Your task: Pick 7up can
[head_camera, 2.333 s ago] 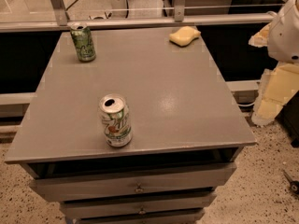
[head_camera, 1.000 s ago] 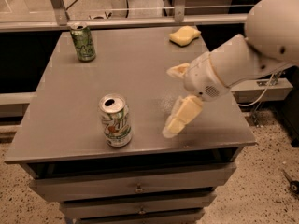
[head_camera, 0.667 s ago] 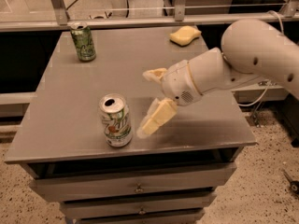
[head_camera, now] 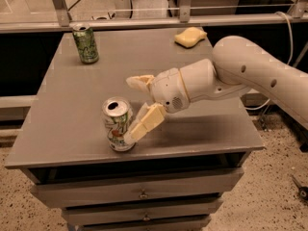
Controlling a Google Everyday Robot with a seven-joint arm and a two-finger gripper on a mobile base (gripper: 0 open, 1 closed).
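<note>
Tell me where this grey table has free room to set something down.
Free: the back middle, between the dark green patterned can and the yellow sponge; also the left edge of the grey table, between that can and the white-and-silver 7up can. Crowded: front centre, where the open gripper is beside the 7up can, and the right side under the arm.

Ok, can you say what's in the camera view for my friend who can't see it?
A white robot arm reaches from the right across a grey table, its gripper open at the upright 7up can near the front edge, one finger overlapping the can's right side. A green can and a yellow sponge sit at the back.
</note>
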